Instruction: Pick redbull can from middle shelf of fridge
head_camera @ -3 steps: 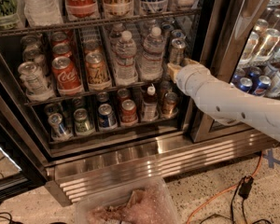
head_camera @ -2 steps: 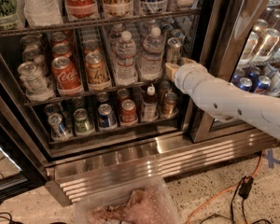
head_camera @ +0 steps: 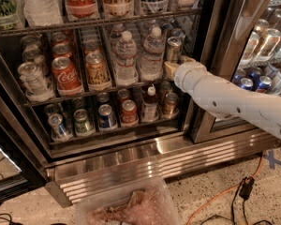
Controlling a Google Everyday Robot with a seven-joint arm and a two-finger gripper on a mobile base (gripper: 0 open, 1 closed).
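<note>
The redbull can is a slim silvery can standing upright at the right end of the middle shelf, a dark wire rack inside the fridge. My gripper is at the tip of the white arm that reaches in from the right. It sits right at the can's lower part and hides the can's base. I cannot tell whether it touches the can.
Two clear water bottles stand just left of the can, then a gold can and a red Coca-Cola can. The fridge's steel door post is close behind the arm. A plastic bin and an orange cable lie on the floor.
The gripper has edged slightly up and left, deeper into the shelf toward the redbull can. The can has shifted slightly left and back; the other cans and bottles have not moved.
</note>
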